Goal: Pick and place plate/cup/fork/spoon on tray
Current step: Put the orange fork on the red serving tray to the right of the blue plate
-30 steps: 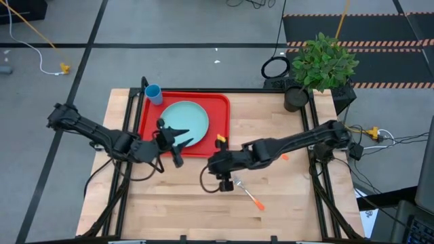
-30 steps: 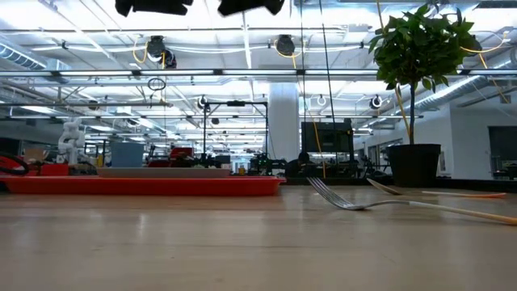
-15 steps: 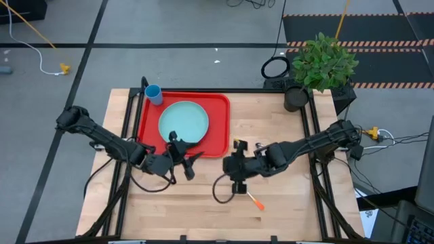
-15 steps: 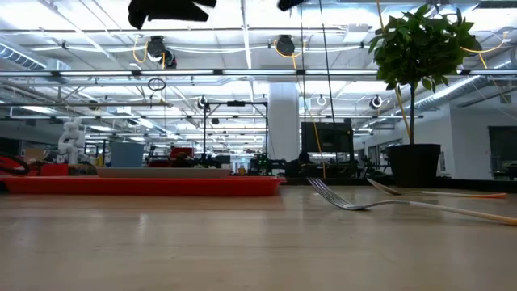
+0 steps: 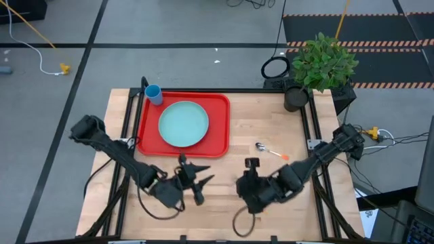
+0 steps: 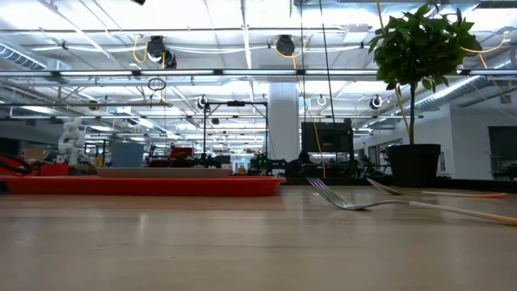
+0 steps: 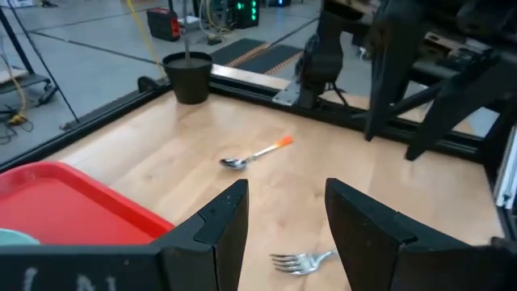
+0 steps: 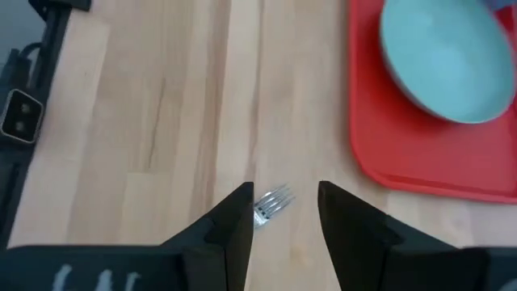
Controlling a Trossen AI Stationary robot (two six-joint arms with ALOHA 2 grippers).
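Observation:
The pale mint-green plate (image 5: 183,123) lies in the red tray (image 5: 218,139) at the table's far left. The blue cup (image 5: 153,93) stands at the tray's far left corner. The orange-handled spoon (image 5: 271,150) lies on the wood right of the tray. The fork (image 7: 300,261) lies on the wood nearer the front; in the high view my right arm hides it. My left gripper (image 5: 200,175) is open and empty, above the table in front of the tray. My right gripper (image 5: 251,165) is open and empty, above the fork's tines (image 8: 271,202).
A potted plant (image 5: 319,68) stands at the table's far right corner. A dark frame rail (image 7: 380,129) runs along the table's right side. Bare wood lies between the tray and the near edge.
Both arms have drawn back toward the table's near edge. My left gripper has left the tray's near rim and now hangs over bare wood. My right gripper has gone toward the near right, uncovering the spoon and covering the fork in the high view. Nothing on the table has moved.

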